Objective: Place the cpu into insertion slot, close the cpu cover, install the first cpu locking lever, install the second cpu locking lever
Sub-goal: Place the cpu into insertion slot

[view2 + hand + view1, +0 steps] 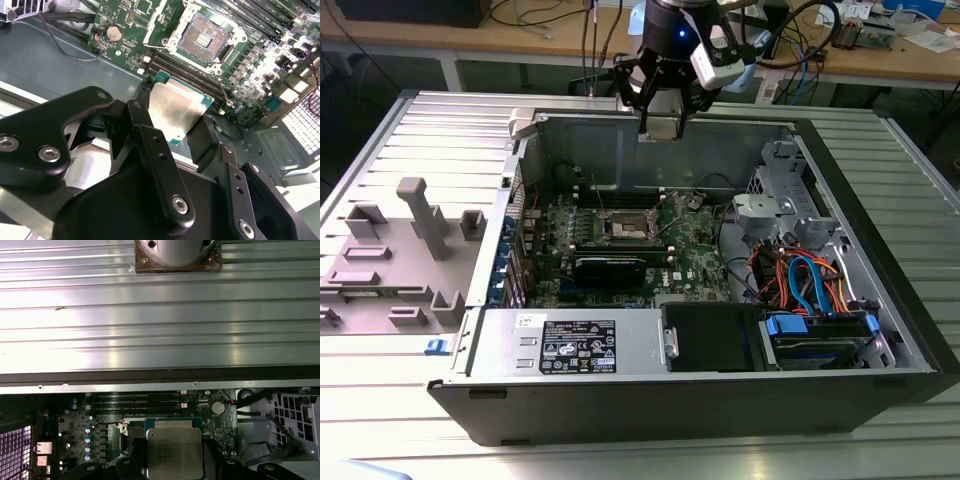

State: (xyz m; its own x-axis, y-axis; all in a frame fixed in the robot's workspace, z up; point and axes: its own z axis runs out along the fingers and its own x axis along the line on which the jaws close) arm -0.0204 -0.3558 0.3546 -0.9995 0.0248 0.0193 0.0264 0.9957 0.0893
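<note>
My gripper point(660, 126) hangs above the back wall of the open computer case point(880, 300), shut on the cpu point(172, 102). The chip's silvery metal top and green edge sit between the two black fingers point(150, 145) in both wrist views, with the cpu point(175, 450) held flat. The insertion slot point(206, 39) lies uncovered on the motherboard below, its dark pin field showing inside a silvery rim. In the exterior view the insertion slot point(630, 230) is below and in front of the gripper. I see no cpu cover over the pin field.
Long black memory slots point(190, 75) run beside the socket. A black card point(610, 268) lies in front of it, and a power supply point(570, 345) fills the front. Orange and blue cables point(800, 280) sit at the exterior view's right. A grey fixture point(415, 215) stands outside the case.
</note>
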